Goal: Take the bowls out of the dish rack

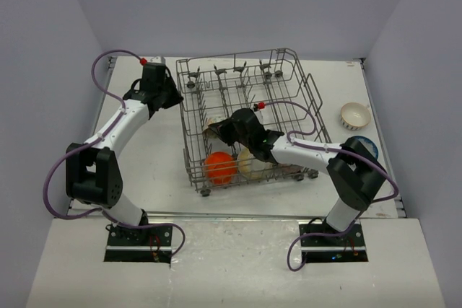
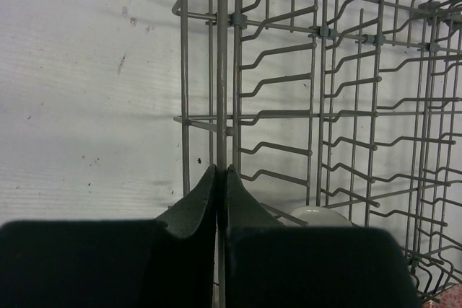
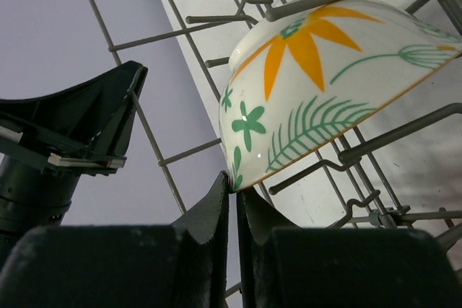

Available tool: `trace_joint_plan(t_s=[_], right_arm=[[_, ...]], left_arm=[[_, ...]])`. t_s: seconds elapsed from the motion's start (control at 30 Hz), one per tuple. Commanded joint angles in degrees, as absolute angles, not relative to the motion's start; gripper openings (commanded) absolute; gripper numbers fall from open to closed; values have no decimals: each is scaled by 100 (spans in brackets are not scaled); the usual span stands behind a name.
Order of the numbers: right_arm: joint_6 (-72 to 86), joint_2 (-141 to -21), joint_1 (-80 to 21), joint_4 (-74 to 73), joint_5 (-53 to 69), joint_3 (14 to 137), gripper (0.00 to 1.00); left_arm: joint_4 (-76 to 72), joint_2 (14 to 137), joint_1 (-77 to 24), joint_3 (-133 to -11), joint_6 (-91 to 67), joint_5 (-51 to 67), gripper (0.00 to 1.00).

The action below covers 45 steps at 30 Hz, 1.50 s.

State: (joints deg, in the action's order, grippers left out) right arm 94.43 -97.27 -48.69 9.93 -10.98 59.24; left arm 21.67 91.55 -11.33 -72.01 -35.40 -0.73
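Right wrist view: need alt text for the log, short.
The right gripper pinches the lower rim of a tilted white bowl painted with an orange flower and green ferns, which rests among the grey tines of the dish rack. The black left gripper sits at the frame's left, at a rack wire.

A white bowl (image 3: 317, 84), painted with an orange flower and green ferns, is seen tilted among the grey wires of the dish rack (image 3: 404, 130). Its lowest rim edge is pinched at the tips of the right gripper (image 3: 233, 184), whose jaws are drawn almost together. Beyond the wires, the black end of the left arm (image 3: 72, 124) is seen against a lilac wall (image 3: 43, 27).
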Motion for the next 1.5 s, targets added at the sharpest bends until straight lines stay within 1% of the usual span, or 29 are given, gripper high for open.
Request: trace_joint_plan(t_s=[0.0,0.13,0.17,0.27,0.37,0.57,0.63,0.7,0.73,0.77,0.8,0.83,0.9,0.97,1.0,1.07,1.1,1.33,1.4,1.47], right_arm=[[8816,-9844,-4790,2346,-1653,5309,0],[8280,-9879,-4772,2513,-1442,5580,0],[7975,-9888,-4772,2836,-1320,5598,0],[7588,-9888,-4764,3058,-1283,5660,0],[7366,-9818,-4781,2952,-1441,5687,0],[7611,-9870,-4781,3059,-1521,5414,0],[7611,-9940,-4773,2623,-1372,5589,0],[7594,-10019,-4772,2558,-1118,5808,0],[7515,-10072,-4755,2462,-768,5931,5],[7471,-10177,-4755,2339,-652,6054,12],[7401,-10204,-4755,2286,-563,6282,27],[7339,-10239,-4772,2085,-423,6397,34],[7348,-10239,-4799,1803,-378,6643,45],[7391,-10074,-4816,1312,-474,6758,47],[7400,-10003,-4816,1188,-527,6802,53],[7330,-9871,-4816,653,-658,6881,54],[7252,-9809,-4799,111,-659,7073,58],[6812,-9142,-4799,-254,-247,7127,59],[6707,-8948,-4808,-438,-176,7303,59],[6513,-8711,-4808,-956,-79,7653,59]], left_arm=[[2531,9211,-1055,-6970,-3384,-264,0],[2566,9299,-1020,-7066,-3323,-246,0],[2593,9308,-1020,-7119,-3305,-237,0],[2602,9351,-1002,-7180,-3287,-220,0],[2602,9369,-993,-7242,-3278,-211,0],[2566,9422,-976,-7207,-3270,-176,0],[2566,9422,-976,-7198,-3252,-176,0],[2566,9422,-958,-7198,-3217,-193,0],[2566,9422,-949,-7198,-3217,-202,0],[2558,9431,-932,-7198,-3199,-211,0],[2558,9439,-923,-7207,-3199,-211,0],[2575,9474,-914,-7242,-3199,-194,0],[2584,9492,-888,-7260,-3191,-193,0],[2584,9501,-879,-7286,-3208,-150,0],[2584,9501,-879,-7286,-3217,-149,0],[2575,9536,-879,-7330,-3208,-141,0],[2593,9554,-879,-7365,-3208,-132,0],[2637,9650,-870,-7497,-3182,-132,0],[2672,9685,-861,-7541,-3182,-149,0],[2689,9738,-853,-7602,-3199,-123,0]])
